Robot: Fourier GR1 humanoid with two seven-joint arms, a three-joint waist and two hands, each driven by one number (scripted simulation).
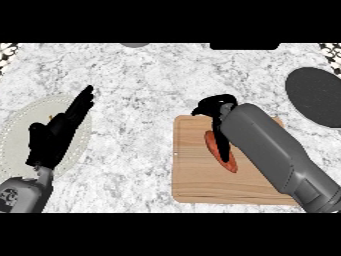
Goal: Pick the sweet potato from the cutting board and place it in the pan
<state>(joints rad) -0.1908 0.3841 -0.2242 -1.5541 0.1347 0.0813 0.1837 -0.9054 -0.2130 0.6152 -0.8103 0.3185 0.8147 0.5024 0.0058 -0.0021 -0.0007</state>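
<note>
Lying on the cutting board, the sweet potato is partly under the right thumb. The right hand curls empty fingers at the board's far edge. The left hand, left of the board, has straight fingers.

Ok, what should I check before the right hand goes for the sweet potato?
1. Sweet potato lying on the cutting board: ok.
2. Right hand placed over it: ok; its thumb reaches from the board's far edge over the sweet potato's middle.
3. Whole sweet potato in sight: not ok; the right thumb covers part of it.
4. Pan in view with nothing in it, to the right of the board: ok.
5. Counter between board and pan free of things: ok.
6. Left hand out of the way: ok; it rests open over the pale plate.
</note>
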